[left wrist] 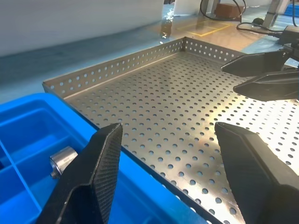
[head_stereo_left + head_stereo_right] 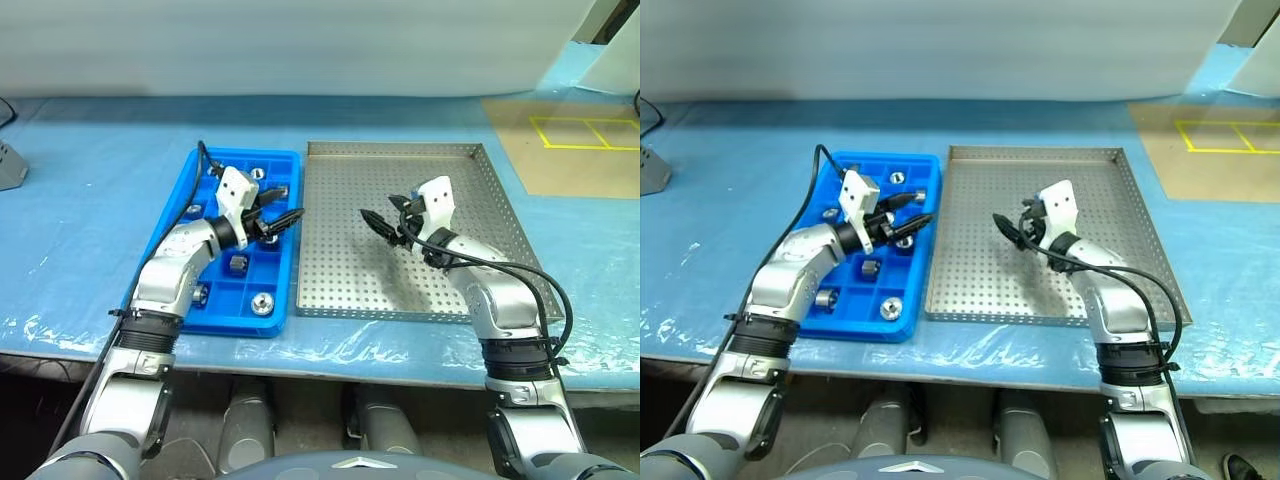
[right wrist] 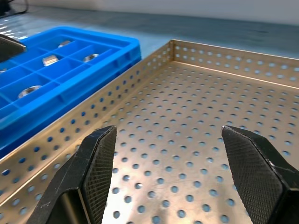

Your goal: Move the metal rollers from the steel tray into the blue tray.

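Note:
The blue tray (image 2: 160, 262) lies on the left with several metal rollers in its compartments, among them roller (image 2: 262, 303), roller (image 2: 238, 263) and roller (image 2: 257, 172). The steel tray (image 2: 400, 150) lies right beside it, and its perforated floor is bare around the grippers. My left gripper (image 2: 288, 208) hovers open over the blue tray's right edge, pointing toward the steel tray, with nothing between its fingers (image 1: 100, 158). One roller (image 1: 63, 160) sits just beside them. My right gripper (image 2: 378, 215) hangs open and empty over the middle of the steel tray (image 3: 201, 154), facing the blue tray (image 3: 70, 70).
Both trays rest on a table covered with blue plastic sheeting (image 2: 90, 200). A brown board with yellow tape lines (image 2: 580, 135) lies at the back right. A grey object (image 2: 8, 165) sits at the far left edge. The table's front edge (image 2: 330, 365) runs just below the trays.

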Robot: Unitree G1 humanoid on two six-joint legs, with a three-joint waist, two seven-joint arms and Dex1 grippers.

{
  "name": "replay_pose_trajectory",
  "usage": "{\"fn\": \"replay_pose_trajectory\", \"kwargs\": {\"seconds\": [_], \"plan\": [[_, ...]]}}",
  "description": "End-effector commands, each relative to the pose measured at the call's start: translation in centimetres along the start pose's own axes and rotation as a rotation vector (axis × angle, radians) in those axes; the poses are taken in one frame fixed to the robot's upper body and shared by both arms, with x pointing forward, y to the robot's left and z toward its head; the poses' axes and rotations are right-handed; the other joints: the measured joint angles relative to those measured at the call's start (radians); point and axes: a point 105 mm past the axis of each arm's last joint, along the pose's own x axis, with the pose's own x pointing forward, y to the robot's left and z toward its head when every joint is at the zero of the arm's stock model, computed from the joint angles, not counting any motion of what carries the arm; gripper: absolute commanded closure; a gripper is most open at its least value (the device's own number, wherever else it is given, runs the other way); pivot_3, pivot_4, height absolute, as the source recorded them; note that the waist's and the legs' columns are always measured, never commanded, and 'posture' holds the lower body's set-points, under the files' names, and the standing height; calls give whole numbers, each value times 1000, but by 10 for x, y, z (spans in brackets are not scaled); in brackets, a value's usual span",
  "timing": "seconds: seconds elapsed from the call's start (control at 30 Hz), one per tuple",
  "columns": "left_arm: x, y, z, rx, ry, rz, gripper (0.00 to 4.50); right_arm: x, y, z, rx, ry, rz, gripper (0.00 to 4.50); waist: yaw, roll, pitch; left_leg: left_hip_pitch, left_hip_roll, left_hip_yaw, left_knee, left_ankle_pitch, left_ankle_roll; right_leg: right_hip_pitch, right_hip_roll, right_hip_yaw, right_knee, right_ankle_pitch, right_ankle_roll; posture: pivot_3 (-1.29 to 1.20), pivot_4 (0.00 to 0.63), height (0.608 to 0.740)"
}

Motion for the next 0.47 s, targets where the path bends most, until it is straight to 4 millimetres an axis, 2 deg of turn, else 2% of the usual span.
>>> {"fn": "replay_pose_trajectory", "kwargs": {"seconds": [0.03,0.17,0.47], "plan": [[1,2,7,23,-36,18,1160,-6,8,6,-5,-33,16,841,2,0,0,0,0,0,0,0,0,0,0,0,0,0,0,-151,150,740],[3,-7,6,28,-39,-11,1160,-11,4,1,1,-13,-5,841,1,0,0,-1,0,0,1,-1,1,0,0,0,0,0,0,-156,150,740],[4,-6,9,34,-49,-14,1160,-8,11,6,6,-33,22,841,1,0,0,-1,0,0,1,-1,1,0,0,0,0,0,0,-156,150,740]]}}
